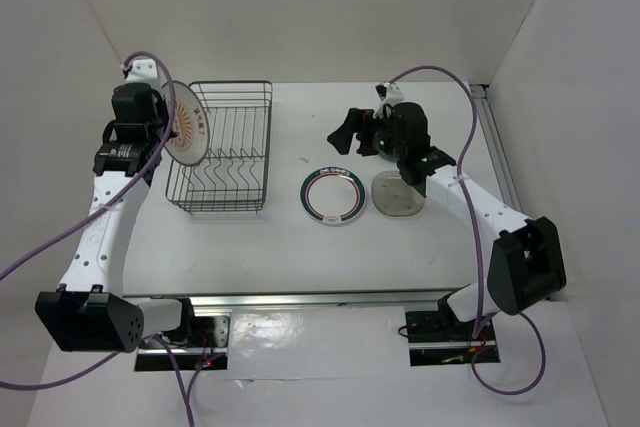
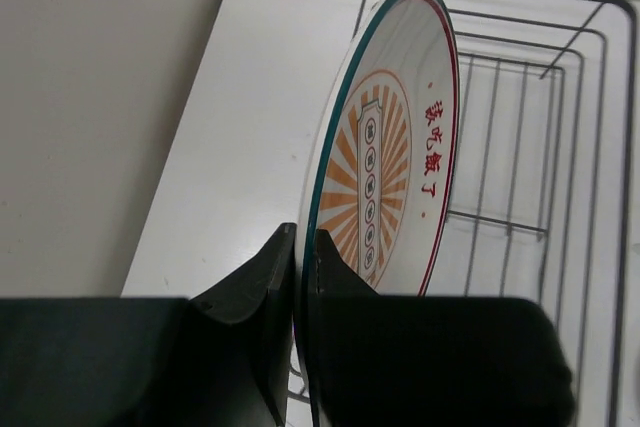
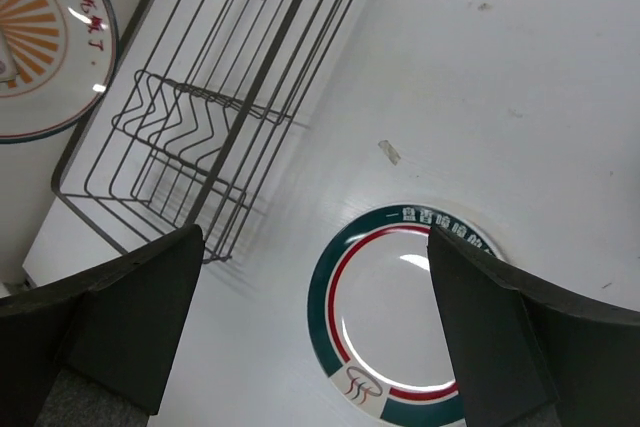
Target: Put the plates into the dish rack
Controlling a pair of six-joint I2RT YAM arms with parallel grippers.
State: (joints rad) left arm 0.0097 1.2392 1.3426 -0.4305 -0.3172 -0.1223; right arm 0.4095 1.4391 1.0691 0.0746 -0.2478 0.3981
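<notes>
The smooth white counter carried everything. Toward its far left sat the rectangular dark grey wire dish rack, an open basket of thin rods with a row of bent zigzag prongs along its bottom.

At the rack's left wall, the round white plate with an orange sunburst, red characters and a thin teal edge was held up on edge, glossy face toward the rack. Whether it stood over the wall or just outside it could not be told.

Right of the rack, apart from it, the round white plate with a dark-green-and-red rim lay flat on the counter, shiny and shallow. Just beside it, on the right, lay the plain translucent grey round plate, also flat, partly under the right arm.

The left hand, of matt black plastic, was pinched nearly closed on the sunburst plate's lower rim, one flat finger on each face. The right hand hovered above the counter beyond the green-and-red plate, its broad black fingers spread fully wide and holding nothing.
</notes>
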